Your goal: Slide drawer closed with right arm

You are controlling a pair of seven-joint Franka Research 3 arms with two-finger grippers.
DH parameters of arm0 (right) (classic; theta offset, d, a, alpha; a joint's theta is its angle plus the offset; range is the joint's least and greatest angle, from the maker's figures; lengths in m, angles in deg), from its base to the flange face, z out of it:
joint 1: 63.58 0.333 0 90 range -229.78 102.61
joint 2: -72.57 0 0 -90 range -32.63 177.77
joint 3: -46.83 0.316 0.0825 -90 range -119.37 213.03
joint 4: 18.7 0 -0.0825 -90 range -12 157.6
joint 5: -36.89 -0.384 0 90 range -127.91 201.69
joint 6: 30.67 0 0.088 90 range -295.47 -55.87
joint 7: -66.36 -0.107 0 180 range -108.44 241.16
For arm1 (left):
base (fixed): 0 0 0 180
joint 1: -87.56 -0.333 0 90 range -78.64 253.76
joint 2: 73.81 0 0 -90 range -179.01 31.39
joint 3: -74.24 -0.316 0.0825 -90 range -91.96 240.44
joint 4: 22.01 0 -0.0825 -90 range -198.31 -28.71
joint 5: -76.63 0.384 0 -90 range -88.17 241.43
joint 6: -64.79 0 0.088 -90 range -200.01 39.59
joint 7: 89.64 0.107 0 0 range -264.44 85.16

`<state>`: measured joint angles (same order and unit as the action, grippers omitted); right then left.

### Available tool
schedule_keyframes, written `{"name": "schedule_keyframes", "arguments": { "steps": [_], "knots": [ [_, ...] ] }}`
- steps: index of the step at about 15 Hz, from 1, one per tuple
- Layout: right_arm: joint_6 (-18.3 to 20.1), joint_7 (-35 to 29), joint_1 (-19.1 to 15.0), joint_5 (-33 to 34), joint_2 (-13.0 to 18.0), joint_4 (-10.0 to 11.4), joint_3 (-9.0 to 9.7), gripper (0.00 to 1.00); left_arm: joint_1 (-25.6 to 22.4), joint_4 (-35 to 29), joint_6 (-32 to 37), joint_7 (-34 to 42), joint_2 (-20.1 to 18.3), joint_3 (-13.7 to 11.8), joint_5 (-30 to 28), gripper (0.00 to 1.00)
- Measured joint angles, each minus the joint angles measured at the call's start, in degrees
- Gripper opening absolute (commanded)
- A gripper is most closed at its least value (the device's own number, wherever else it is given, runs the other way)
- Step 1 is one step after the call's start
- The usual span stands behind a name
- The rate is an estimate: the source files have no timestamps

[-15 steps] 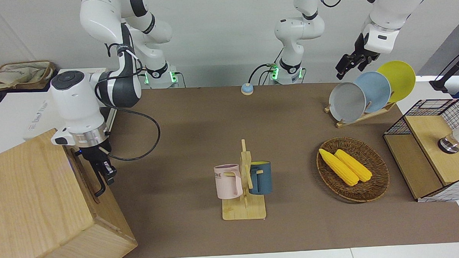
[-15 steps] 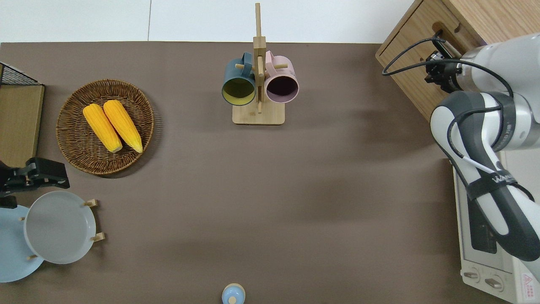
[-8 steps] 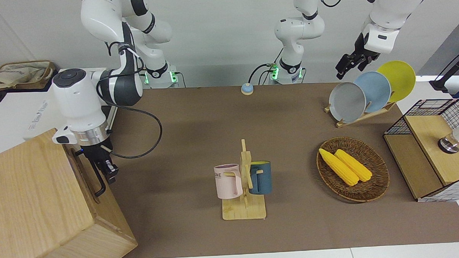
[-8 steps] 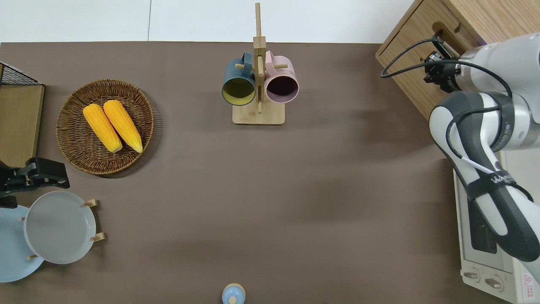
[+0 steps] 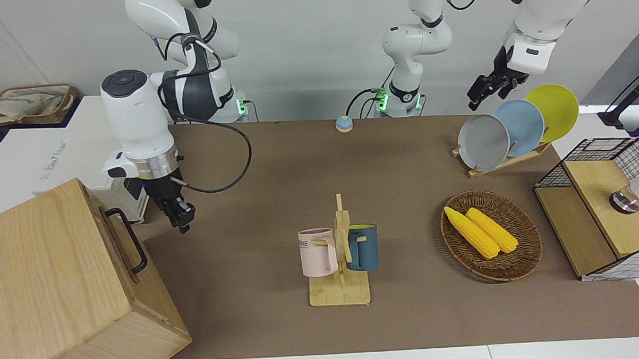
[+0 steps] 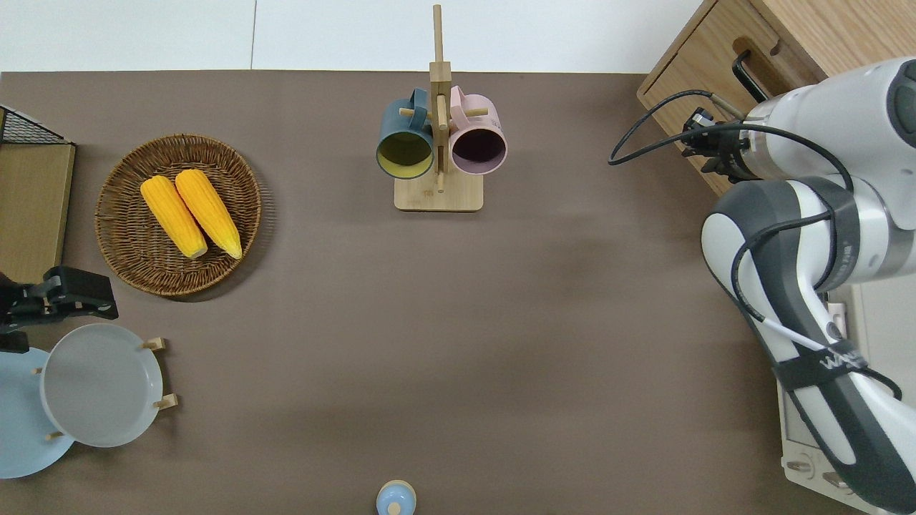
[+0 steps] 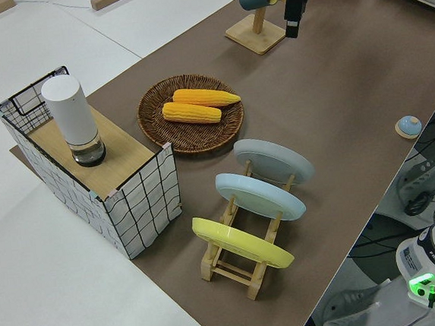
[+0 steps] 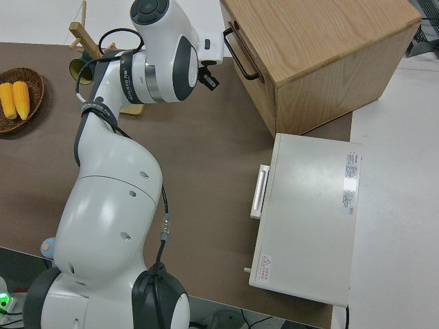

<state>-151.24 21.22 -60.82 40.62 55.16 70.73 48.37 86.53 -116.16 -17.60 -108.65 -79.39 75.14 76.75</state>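
Observation:
The drawer (image 5: 114,245) sits in the pale wooden cabinet (image 5: 41,274) at the right arm's end of the table. Its front looks flush with the cabinet's front. Its black loop handle (image 5: 126,240) also shows in the overhead view (image 6: 749,74) and in the right side view (image 8: 240,49). My right gripper (image 5: 182,219) is opening and empty, apart from the handle. In the overhead view it (image 6: 700,132) is over the cabinet's lower front edge. The left arm, with its gripper (image 5: 480,91), is parked.
A wooden mug rack (image 5: 340,290) holds a pink mug (image 5: 318,251) and a blue mug (image 5: 363,247) mid-table. A wicker basket (image 5: 519,268) holds two corn cobs. A plate rack (image 5: 502,162), a wire shelf (image 5: 591,191), a white oven (image 8: 309,219) and a small blue button (image 5: 343,124) also stand here.
My right gripper has left the drawer handle and drawn back from the cabinet, rising toward the middle of the table. The drawer and the left arm have not visibly moved.

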Motion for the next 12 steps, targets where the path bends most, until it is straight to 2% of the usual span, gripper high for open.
{"name": "schedule_keyframes", "arguments": {
  "steps": [4,9,12],
  "knots": [
    [4.8,4.5,1.3,0.3,1.9,1.1,0.37,0.985,0.0,0.0,0.0,0.0,0.0,0.0,0.0,0.99],
    [14.1,13.3,3.5,0.4,5.6,1.4,1.05,0.985,0.0,0.0,0.0,0.0,0.0,0.0,0.0,0.99],
    [21.5,20.0,4.6,0.3,8.7,2.0,1.2,0.985,0.0,0.0,0.0,0.0,0.0,0.0,0.0,0.99]
  ]
}}
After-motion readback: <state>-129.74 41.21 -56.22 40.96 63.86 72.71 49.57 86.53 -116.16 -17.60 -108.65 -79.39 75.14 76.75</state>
